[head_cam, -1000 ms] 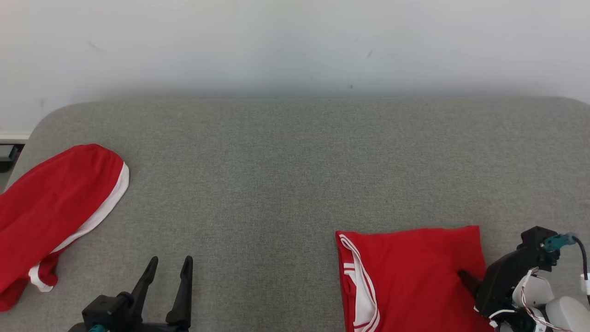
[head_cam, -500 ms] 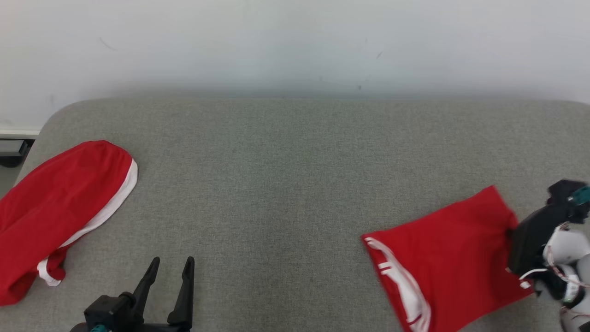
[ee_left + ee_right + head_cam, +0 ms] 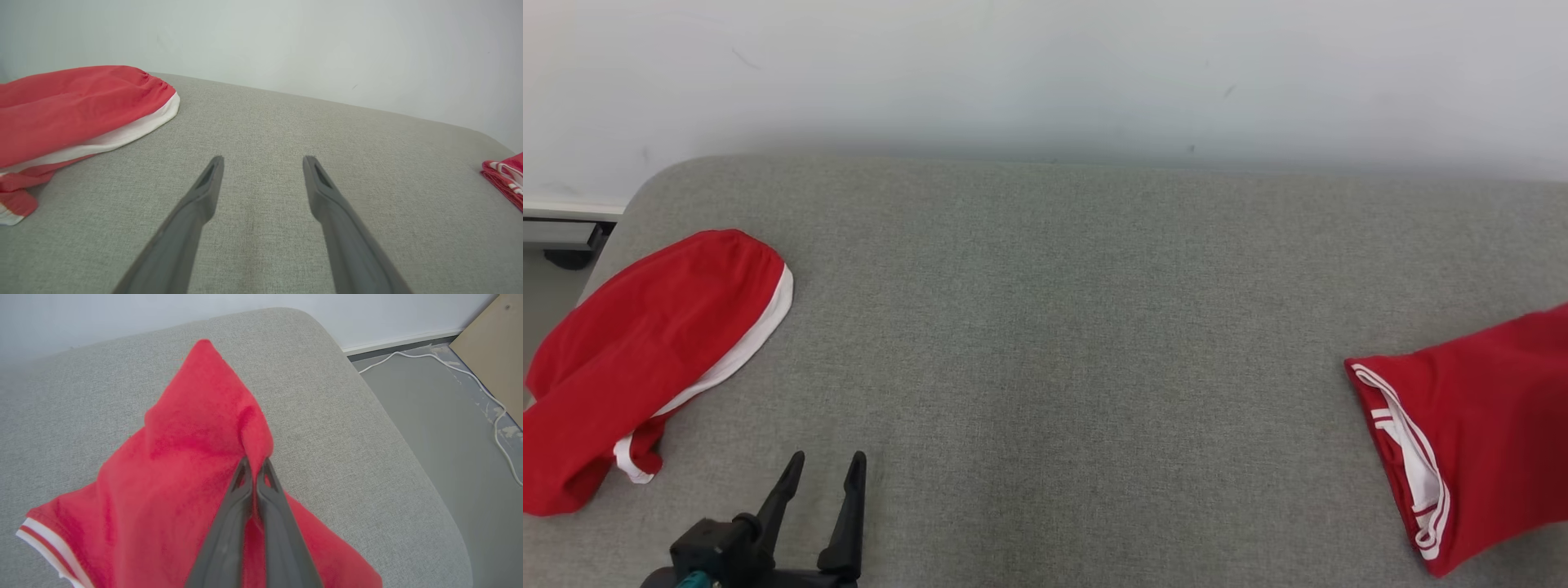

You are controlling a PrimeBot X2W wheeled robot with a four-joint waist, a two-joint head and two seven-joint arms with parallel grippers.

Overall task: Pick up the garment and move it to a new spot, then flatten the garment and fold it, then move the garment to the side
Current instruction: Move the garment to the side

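Observation:
A folded red garment [image 3: 1478, 433] with white striped trim lies at the right edge of the grey cushion in the head view; its corner shows at the far right of the left wrist view [image 3: 504, 177]. In the right wrist view my right gripper [image 3: 254, 462] is shut on a pinched fold of that garment [image 3: 196, 457], lifting its edge off the cushion. My left gripper [image 3: 823, 465] is open near the front left, over bare cushion, fingers spread wide with nothing between them [image 3: 263, 159].
A second red garment [image 3: 645, 351] with a white band lies bunched at the cushion's left end [image 3: 73, 110]. The grey cushion [image 3: 1054, 327] backs onto a white wall. Beyond its rounded right end are floor, a white cable [image 3: 470, 375] and a brown board [image 3: 494, 347].
My right gripper shut on the folded garment and dragged it right and farther back, turning it; the gripper has left the head view. The head camera has also panned. My left gripper stayed put.

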